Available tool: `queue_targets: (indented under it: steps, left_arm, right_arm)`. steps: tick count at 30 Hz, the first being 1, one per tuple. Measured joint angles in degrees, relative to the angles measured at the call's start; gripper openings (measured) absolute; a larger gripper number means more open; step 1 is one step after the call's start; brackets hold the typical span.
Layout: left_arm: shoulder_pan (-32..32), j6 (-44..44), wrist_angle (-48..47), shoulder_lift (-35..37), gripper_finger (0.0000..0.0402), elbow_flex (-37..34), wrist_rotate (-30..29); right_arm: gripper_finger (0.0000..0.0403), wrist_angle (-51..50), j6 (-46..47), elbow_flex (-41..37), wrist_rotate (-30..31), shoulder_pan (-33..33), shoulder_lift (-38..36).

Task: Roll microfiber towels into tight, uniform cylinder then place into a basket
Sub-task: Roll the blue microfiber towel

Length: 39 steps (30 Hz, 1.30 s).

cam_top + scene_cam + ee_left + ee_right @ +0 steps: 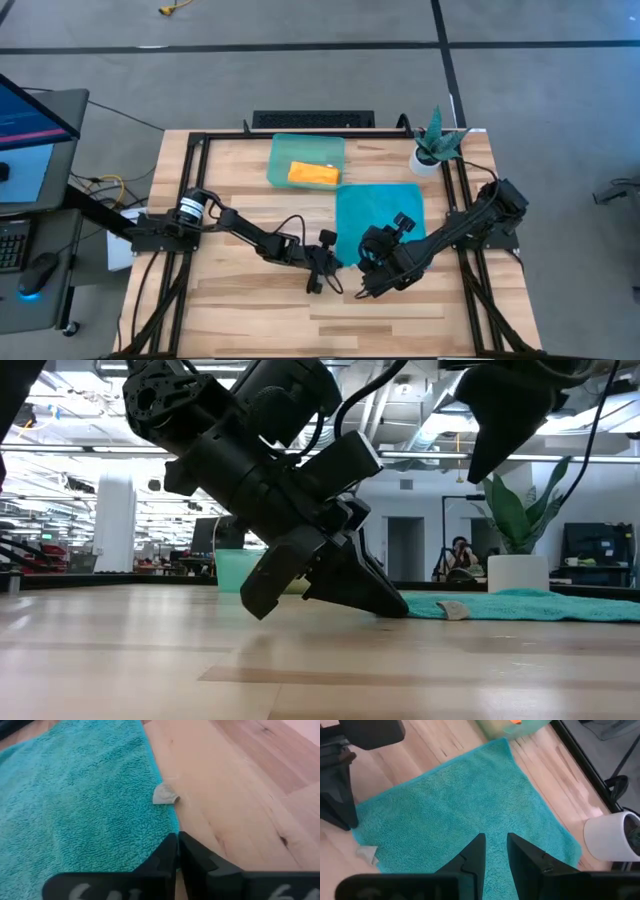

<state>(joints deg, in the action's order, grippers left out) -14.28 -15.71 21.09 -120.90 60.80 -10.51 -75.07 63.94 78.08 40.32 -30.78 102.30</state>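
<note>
Beside the teal towel (378,222), at its edge away from the white plant pot (425,160), the left gripper (177,851) is pinched closed against the hem near a small grey tag (165,795), seen only in the wrist and low views. The right gripper (495,851) hovers over the towel, fingers slightly parted, holding nothing. The high and right wrist views show the orange towel (313,175) in the basket (283,150). Beyond the wooden table (240,300), the low view shows an office and a seated person (460,558).

Teal towel (378,215): spread flat on the table, small tag at its edge.
Orange towel (313,174): rolled up inside basket.
Basket (285,148): pale-green tray beside the teal towel's far corner.
</note>
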Motion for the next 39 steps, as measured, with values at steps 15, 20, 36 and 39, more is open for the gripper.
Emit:
queue_targets:
  steps: [15,20,36,39]
  left_arm:
    - [-8.22,1.43,-41.42,7.04,0.0001,10.24,-13.35]
    - [-11.47,8.61,-53.58,7.94,0.0001,14.58,-13.34]
    - [-20.39,26.05,-63.35,8.02,0.0000,15.53,-15.71]
    - [-21.56,28.18,-63.27,8.02,0.0000,15.53,-15.75]
  right_arm:
    - [0.0102,-9.29,6.52,-0.04,-2.64,-7.26,0.00]
    - [0.0102,-9.09,7.63,-0.04,-3.04,-8.97,0.00]
    - [0.0102,7.33,6.10,-0.04,-10.75,-18.10,0.00]
    - [0.0102,11.50,6.08,-0.04,-11.08,-19.54,0.00]
